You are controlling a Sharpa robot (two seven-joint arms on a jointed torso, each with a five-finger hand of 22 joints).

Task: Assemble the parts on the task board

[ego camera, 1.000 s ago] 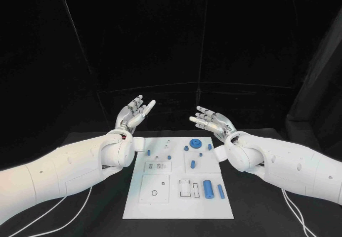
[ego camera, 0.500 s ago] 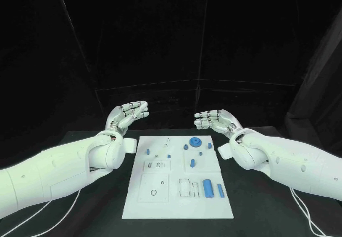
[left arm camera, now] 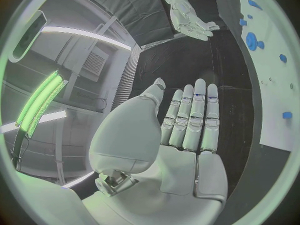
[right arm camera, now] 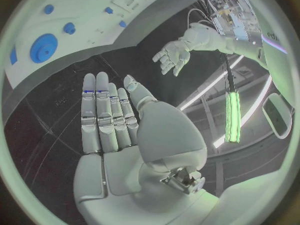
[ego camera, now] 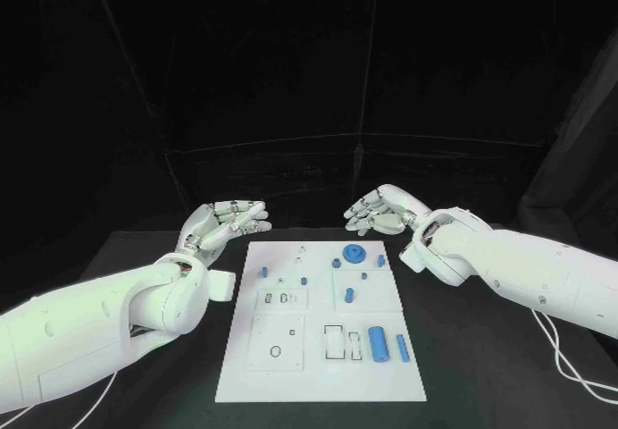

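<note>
Fingers bent, together, holding nothing: left hand; right hand | task board white; blue parts

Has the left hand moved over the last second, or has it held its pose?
Yes. The left hand has moved sideways near the far left corner of the task board; its fingers pointed up before.

Right hand part open, fingers bent and together, holding nothing, over black desk. Task board beyond with blue gear. Left hand part open opposite.
</note>
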